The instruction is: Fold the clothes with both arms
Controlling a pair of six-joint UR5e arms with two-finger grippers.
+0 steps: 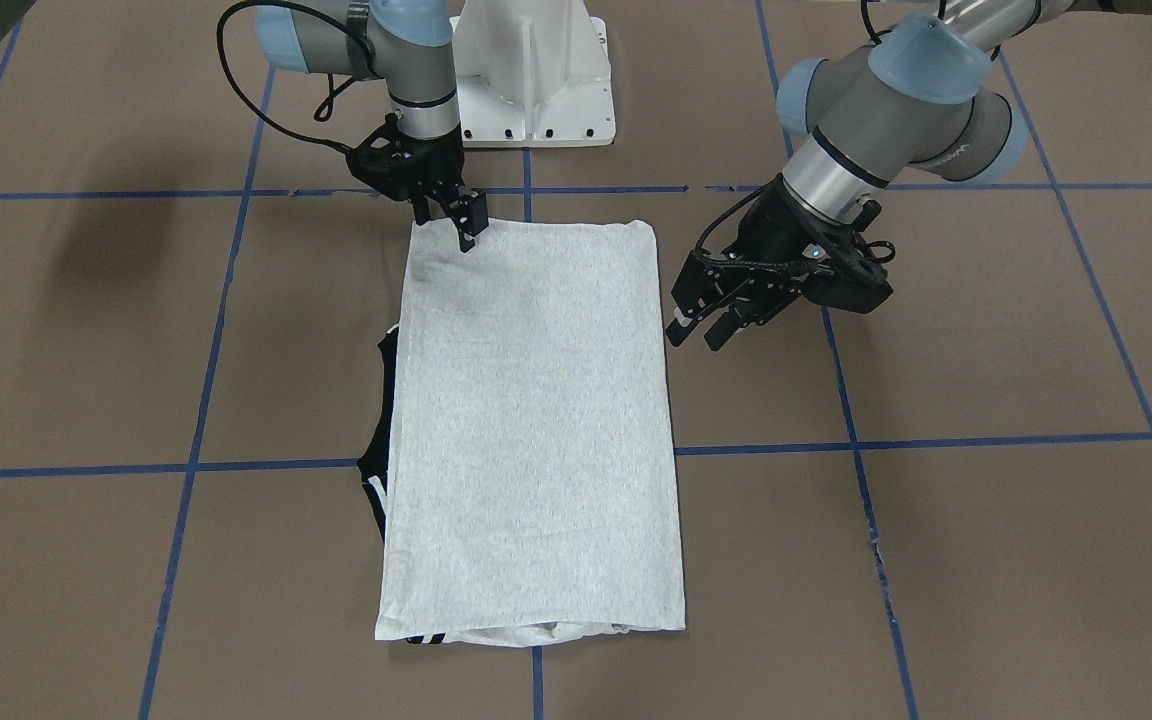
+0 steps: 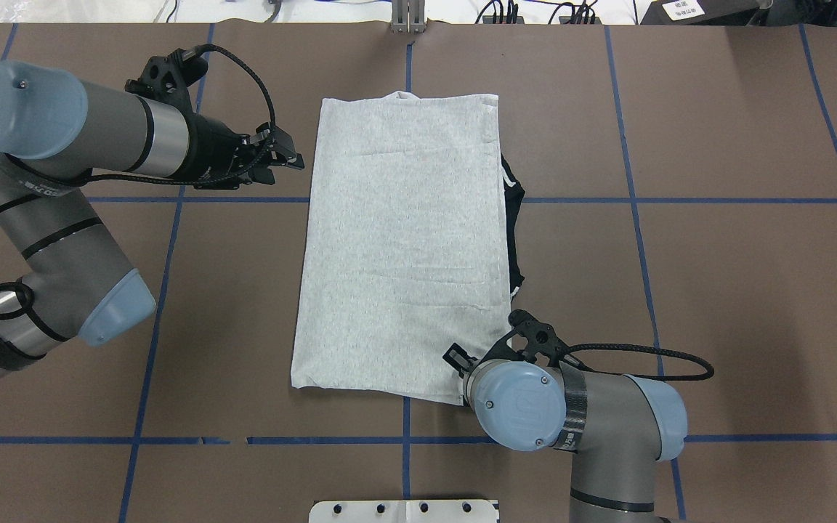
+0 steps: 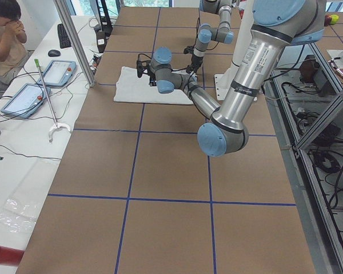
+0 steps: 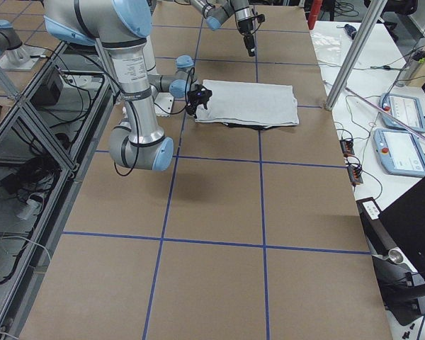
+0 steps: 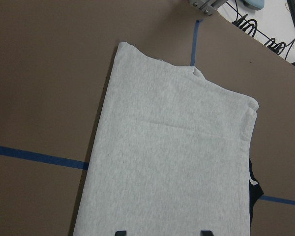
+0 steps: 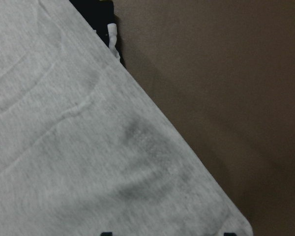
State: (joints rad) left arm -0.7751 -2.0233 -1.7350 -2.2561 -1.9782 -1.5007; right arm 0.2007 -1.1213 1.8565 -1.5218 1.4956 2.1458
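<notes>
T-shirt [image 1: 536,420] folded flat | right pincer [image 1: 466,240] on corner | left pincer [image 1: 696,338] beside edge

A folded light heather-grey T-shirt [image 5: 177,157] lies flat on a brown table [image 5: 39,73] marked with blue tape lines [image 5: 34,155]. At its right edge black fabric [image 5: 255,189] protrudes; two black gripper fingertips [image 5: 120,232] stand apart below.

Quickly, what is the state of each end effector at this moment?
Left end effector: open, holding nothing, beside the T-shirt.
Right end effector: open, at a T-shirt corner, gripping nothing.
</notes>
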